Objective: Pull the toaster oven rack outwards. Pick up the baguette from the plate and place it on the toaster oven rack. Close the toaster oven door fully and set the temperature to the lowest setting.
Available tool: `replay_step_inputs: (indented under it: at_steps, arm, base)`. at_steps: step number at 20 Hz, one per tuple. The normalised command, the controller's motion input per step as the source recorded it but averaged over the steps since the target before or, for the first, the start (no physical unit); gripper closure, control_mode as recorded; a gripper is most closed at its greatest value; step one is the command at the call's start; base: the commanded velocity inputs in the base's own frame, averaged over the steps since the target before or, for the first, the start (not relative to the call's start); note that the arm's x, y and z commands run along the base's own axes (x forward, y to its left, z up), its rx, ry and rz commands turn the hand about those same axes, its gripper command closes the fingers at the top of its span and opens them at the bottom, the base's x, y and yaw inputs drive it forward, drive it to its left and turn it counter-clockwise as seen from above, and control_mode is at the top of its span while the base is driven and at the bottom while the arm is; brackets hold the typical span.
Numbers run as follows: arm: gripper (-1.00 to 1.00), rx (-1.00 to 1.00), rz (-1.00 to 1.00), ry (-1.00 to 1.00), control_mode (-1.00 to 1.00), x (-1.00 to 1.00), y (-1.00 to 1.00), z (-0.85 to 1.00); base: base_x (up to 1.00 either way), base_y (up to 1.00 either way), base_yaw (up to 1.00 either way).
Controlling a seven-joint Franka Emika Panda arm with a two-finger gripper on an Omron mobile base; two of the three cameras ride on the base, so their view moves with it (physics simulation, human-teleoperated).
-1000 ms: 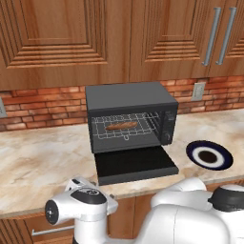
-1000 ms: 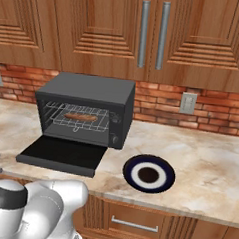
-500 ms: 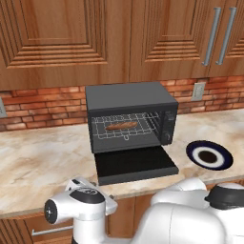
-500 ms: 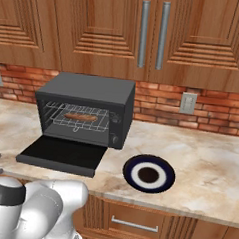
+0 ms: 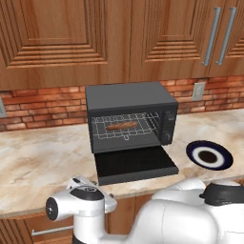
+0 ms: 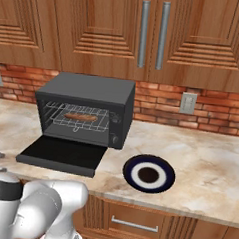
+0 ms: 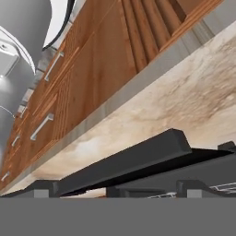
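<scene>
While the end effector is hanging fully spread and empty, the toaster oven door (image 7: pixel 138 163) is lying flat across the hand view's lower frame, baguette (image 5: pixel 121 126) already racked.

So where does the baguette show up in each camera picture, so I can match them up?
Left base view: the baguette lies on the toaster oven rack inside the open oven, a little above picture centre.
Right base view: the baguette lies on the same rack, left of centre.
Hand view: I cannot make it out.
Shared landmark: the open toaster oven door, lying flat in front of the oven.
</scene>
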Motion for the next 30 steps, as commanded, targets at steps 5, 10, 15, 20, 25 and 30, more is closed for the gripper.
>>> replay_step_inputs:
  at_steps: [5,10,15,20,25,30]
  arm:
    - [-1.0,-0.03,-0.01,0.01,-1.0,0.16,0.0,-0.14]
    - [-1.0,-0.04,-0.01,0.02,-1.0,0.15,0.0,-0.12]
    - [-1.0,0.0,-0.02,0.03,-1.0,0.14,0.0,-0.11]
    - [-1.0,0.0,-0.02,0.03,-1.0,0.18,0.05,-0.18]
    - [-1.0,-0.03,-0.02,0.03,-1.0,0.17,0.15,-0.23]
    - [-1.0,-0.04,-0.02,0.02,-1.0,0.17,0.17,-0.23]
  base:
    - [0.0,0.0,0.0]
    - [0.0,0.0,0.0]
    - [0.0,0.0,0.0]
    - [0.0,0.0,0.0]
    - [0.0,0.0,0.0]
    - [0.0,0.0,0.0]
